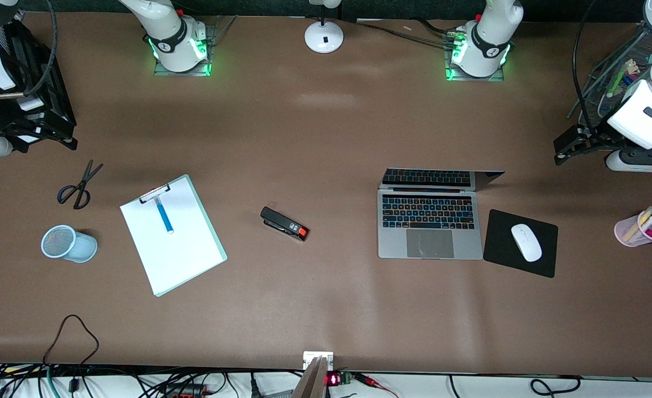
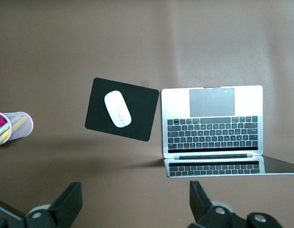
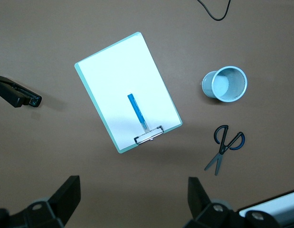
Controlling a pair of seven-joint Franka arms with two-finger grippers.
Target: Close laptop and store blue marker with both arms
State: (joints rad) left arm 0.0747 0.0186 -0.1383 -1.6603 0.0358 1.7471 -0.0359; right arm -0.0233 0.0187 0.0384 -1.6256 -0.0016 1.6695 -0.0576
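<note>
The silver-grey laptop [image 1: 429,226] stands open on the table toward the left arm's end, keys and trackpad showing; it also shows in the left wrist view [image 2: 212,120]. The blue marker [image 1: 164,215] lies on the white paper of a clipboard [image 1: 172,234] toward the right arm's end, and shows in the right wrist view [image 3: 137,112]. My left gripper [image 1: 562,150] hangs open and empty high above the table beside the laptop [image 2: 136,205]. My right gripper [image 1: 67,141] hangs open and empty high above the clipboard's end of the table [image 3: 132,203].
A black mouse pad [image 1: 541,260] with a white mouse [image 1: 526,242] lies beside the laptop. A pink cup [image 1: 630,231] of pens is at the left arm's end. A black stapler [image 1: 284,223] lies mid-table. Scissors [image 1: 77,185] and a tipped pale-blue mesh cup [image 1: 69,243] lie near the clipboard.
</note>
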